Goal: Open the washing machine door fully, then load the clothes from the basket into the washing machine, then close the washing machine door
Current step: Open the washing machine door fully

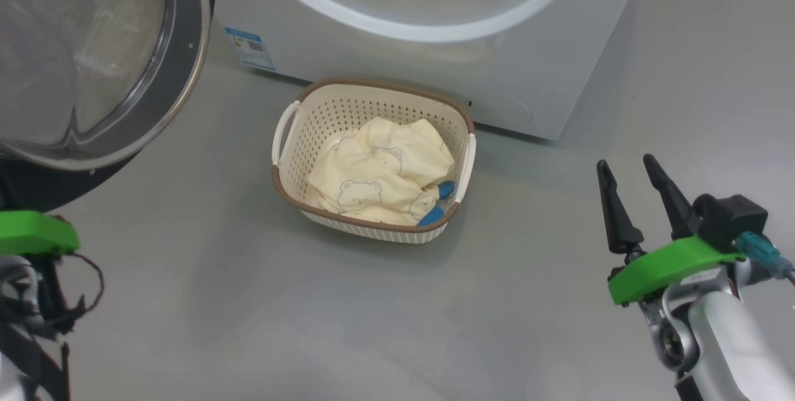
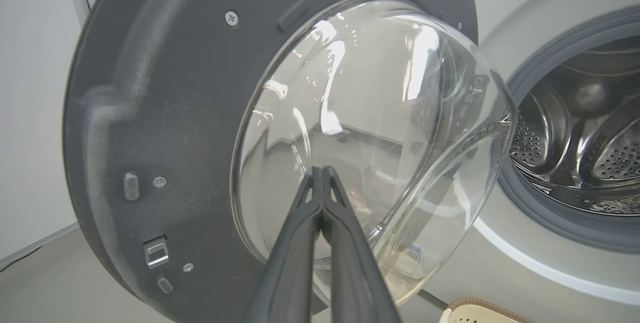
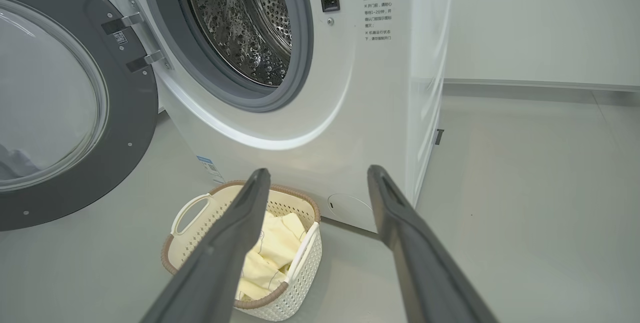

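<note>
The washing machine (image 1: 497, 53) stands at the back with its drum (image 3: 240, 23) exposed. The washing machine door (image 1: 93, 53) is swung out to the left, inner side and glass bowl (image 2: 375, 128) facing me. My left gripper (image 2: 320, 169) is shut with nothing in it, its tips right in front of the glass bowl; whether they touch it I cannot tell. The basket (image 1: 292, 134) sits on the floor before the machine and holds the clothes (image 1: 379, 171), cream with bear faces and blue patches. My right gripper (image 1: 625, 162) hangs open and empty to the right of the basket (image 3: 190, 213), above the floor.
Grey floor (image 1: 248, 314) spreads around the basket. A white wall (image 3: 540, 23) runs behind the machine's right side. The door's hinges (image 3: 135, 38) sit on the left of the opening. A blue label sticker (image 1: 250, 47) is on the machine's lower front.
</note>
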You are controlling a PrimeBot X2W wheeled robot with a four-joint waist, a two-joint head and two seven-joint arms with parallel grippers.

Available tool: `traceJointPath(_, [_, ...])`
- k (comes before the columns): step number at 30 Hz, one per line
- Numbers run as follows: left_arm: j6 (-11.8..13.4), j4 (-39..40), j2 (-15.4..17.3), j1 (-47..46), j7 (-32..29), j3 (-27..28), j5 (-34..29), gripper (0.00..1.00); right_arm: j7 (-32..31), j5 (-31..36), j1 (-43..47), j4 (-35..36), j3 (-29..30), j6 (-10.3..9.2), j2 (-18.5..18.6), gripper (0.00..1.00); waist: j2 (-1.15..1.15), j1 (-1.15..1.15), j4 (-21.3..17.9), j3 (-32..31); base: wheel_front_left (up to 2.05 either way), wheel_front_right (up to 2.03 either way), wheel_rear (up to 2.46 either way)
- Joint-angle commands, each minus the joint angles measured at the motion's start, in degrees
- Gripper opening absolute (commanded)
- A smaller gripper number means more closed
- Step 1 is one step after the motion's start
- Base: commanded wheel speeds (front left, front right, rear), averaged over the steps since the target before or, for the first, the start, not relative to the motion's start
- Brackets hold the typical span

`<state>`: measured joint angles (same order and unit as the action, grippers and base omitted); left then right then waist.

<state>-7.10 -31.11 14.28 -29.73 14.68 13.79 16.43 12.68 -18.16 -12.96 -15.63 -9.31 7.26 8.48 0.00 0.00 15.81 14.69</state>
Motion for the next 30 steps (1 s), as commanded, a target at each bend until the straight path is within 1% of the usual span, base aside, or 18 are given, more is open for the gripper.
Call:
traceJointPath(1, [-0.3, 3.4, 1.6, 1.0, 0.3, 0.1, -1.0, 0.00, 1.0, -0.3, 0.5, 1.2, -0.6, 0.23, -0.4, 1.00, 0.00, 0.00, -1.2, -1.9, 0.00, 0.00, 0.00])
traceJointPath(8, [-0.3, 8.5, -2.5, 7.3, 0.3, -6.0, -1.2, 0.00, 1.8, -0.6, 1.6, 0.3, -0.7, 0.23, -1.6, 1.00, 0.00, 0.00, -4.1, -5.9, 0.00, 0.00, 0.00])
traceJointPath(13, [-0.4, 11.6, -4.2, 11.5, 0.2, -9.6, -1.2, 0.00, 2.1, -0.8, 2.5, 0.1, -0.9, 0.23, -2.2, 1.00, 0.00, 0.00, -6.7, -8.4, 0.00, 0.00, 0.00])
traceJointPath(16, [-0.4, 13.4, -5.3, 13.7, 0.0, -11.2, -1.1, 0.00, 2.2, -0.8, 2.9, 0.2, -1.1, 0.23, -2.6, 1.00, 0.00, 0.00, -8.3, -9.4, 0.00, 0.00, 0.00])
traceJointPath(17, [-0.4, 13.4, -5.3, 13.7, 0.0, -11.2, -1.1, 0.00, 2.2, -0.8, 2.9, 0.2, -1.1, 0.23, -2.6, 1.00, 0.00, 0.00, -8.3, -9.4, 0.00, 0.00, 0.00])
traceJointPath(20, [-0.3, 15.3, -6.6, 16.2, -0.2, -13.2, -1.4, 0.00, 2.2, -0.8, 3.7, 0.6, -1.0, 0.23, -2.9, 1.00, 0.00, 0.00, -10.3, -10.5, 0.00, 0.00, 0.00])
traceJointPath(30, [0.3, 18.8, -8.8, 21.1, -0.2, -15.7, -0.4, 0.00, 2.3, -0.9, 5.0, 1.7, -1.2, 0.23, -3.7, 1.00, 0.00, 0.00, -14.2, -11.7, 0.00, 0.00, 0.00])
